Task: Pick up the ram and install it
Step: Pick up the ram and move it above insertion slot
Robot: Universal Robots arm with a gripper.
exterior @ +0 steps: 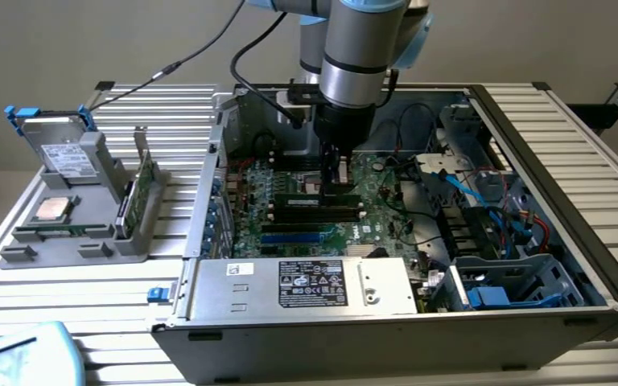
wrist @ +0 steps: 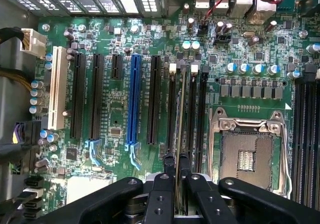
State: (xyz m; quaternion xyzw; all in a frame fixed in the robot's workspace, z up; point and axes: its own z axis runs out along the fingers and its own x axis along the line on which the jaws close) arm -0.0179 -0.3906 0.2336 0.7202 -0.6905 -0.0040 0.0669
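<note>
The end effector (wrist: 176,171) is clamped on the ram (wrist: 180,109). It runs edge-on along the black memory slots (wrist: 192,114) of the motherboard (wrist: 114,111)

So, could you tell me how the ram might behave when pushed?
Probably stiff: the ram looks straight end to end. Likely light, being so thin. Pinched by the gripper across its thin faces, it might pivot under pressure.

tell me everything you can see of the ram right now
The ram shows edge-on in the wrist view: a long, very thin board stick standing on its edge, pinched by the shut tool. It runs lengthwise along the black memory slots, beside the empty processor socket. Whether it is seated cannot be told.
</note>
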